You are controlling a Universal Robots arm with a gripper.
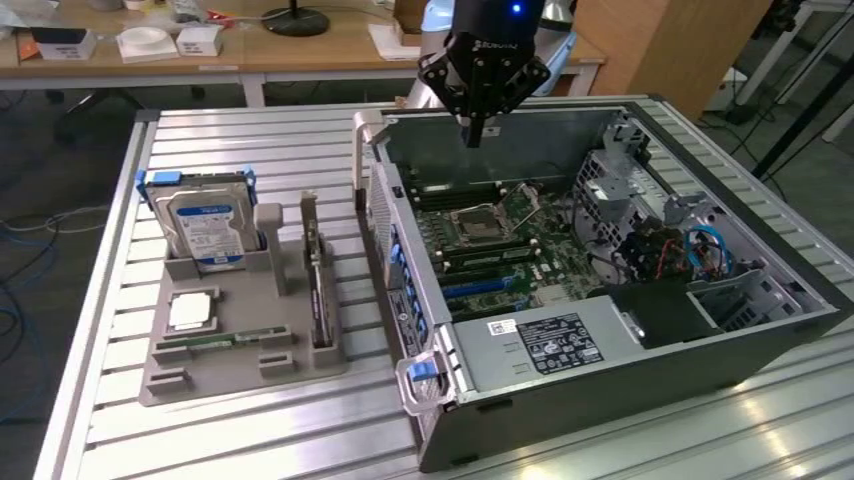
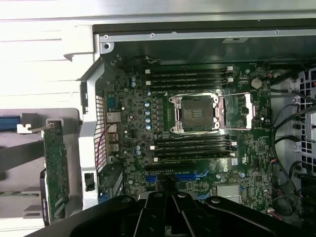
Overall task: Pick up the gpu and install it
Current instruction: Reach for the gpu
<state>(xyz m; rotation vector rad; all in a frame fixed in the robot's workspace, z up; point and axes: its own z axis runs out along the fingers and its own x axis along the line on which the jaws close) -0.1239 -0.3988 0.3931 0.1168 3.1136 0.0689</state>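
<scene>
The gpu (image 1: 315, 268) stands on its edge in a slot of the grey holder (image 1: 227, 378), on the exterior view's left beside the case. In the wrist view the gpu (image 2: 55, 170) is a thin card with a green face and a pale metal bracket. My gripper (image 1: 473, 132) hangs over the far part of the open computer case (image 1: 627, 390), well away from the gpu. It is shut and holds nothing. From the wrist, the gripper (image 2: 168, 190) sits over the motherboard (image 2: 197, 123), near the blue expansion slots (image 2: 190, 175).
A silver, blue-labelled hard drive (image 1: 207, 225) stands upright at the holder's far end. A small green memory stick (image 1: 220, 341) and a square chip (image 1: 194, 311) lie in the holder. Cables and a drive cage (image 1: 667, 240) crowd the case on the exterior view's right. Desks stand behind the table.
</scene>
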